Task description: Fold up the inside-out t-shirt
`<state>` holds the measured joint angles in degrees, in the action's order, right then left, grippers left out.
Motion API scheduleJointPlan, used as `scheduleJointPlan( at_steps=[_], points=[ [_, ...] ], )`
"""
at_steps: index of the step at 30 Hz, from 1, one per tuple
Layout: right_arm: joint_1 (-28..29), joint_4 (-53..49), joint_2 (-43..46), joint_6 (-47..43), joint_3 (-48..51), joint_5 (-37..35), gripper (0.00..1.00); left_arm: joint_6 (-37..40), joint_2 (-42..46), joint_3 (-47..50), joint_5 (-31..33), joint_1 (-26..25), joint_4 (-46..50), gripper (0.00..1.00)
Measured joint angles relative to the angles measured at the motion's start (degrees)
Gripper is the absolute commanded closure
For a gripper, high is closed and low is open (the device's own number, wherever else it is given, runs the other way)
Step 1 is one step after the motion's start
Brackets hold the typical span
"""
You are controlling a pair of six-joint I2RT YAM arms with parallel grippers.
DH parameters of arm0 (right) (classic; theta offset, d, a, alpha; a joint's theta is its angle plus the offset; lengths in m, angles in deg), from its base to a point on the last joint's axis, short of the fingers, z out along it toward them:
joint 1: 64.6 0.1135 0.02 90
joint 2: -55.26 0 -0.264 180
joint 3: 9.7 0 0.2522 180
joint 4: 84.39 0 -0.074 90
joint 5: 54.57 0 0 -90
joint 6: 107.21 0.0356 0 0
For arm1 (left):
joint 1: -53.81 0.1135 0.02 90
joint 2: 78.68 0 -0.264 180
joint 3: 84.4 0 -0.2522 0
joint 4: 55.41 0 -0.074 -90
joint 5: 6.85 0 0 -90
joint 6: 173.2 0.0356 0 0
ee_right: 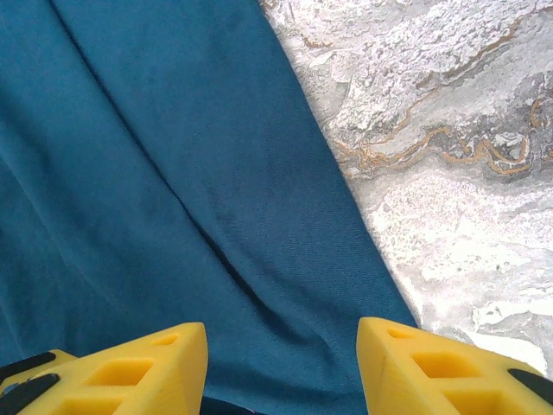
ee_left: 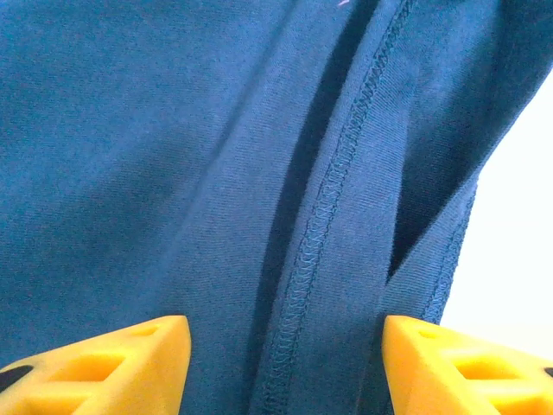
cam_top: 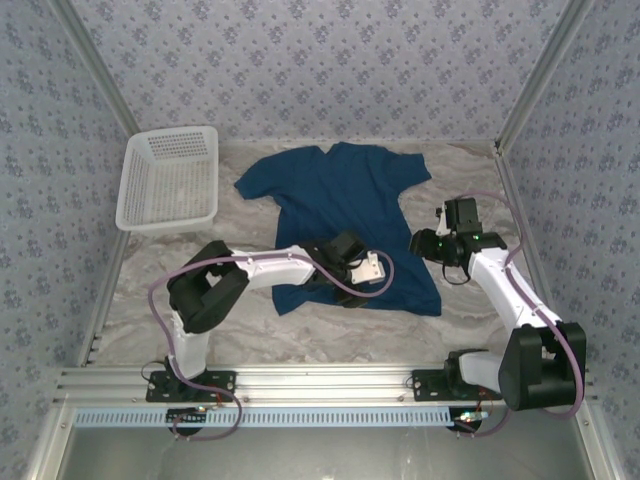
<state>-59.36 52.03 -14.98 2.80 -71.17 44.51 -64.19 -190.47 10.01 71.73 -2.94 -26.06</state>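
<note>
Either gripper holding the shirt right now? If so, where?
Nothing held. Left gripper is open over a stitched seam of the t-shirt; right gripper is open over its edge.

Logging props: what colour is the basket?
The basket is white; top external view shows it best.

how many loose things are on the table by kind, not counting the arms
dark blue t-shirt: 1
white lattice basket: 1
total: 2
</note>
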Motion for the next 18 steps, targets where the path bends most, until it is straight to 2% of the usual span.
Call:
scheduleJointPlan(
  at_steps=[4,18],
  points=[
    [-0.02,0.02,0.04,-0.07,0.2,0.39,0.49,0.02,-0.46,-0.55,0.15,0.09,1.09,0.5],
    [-0.13,0.02,0.13,-0.17,0.81,0.83,0.49,-0.42,-1.03,-2.29,0.09,1.95,2.36,0.9]
  ],
)
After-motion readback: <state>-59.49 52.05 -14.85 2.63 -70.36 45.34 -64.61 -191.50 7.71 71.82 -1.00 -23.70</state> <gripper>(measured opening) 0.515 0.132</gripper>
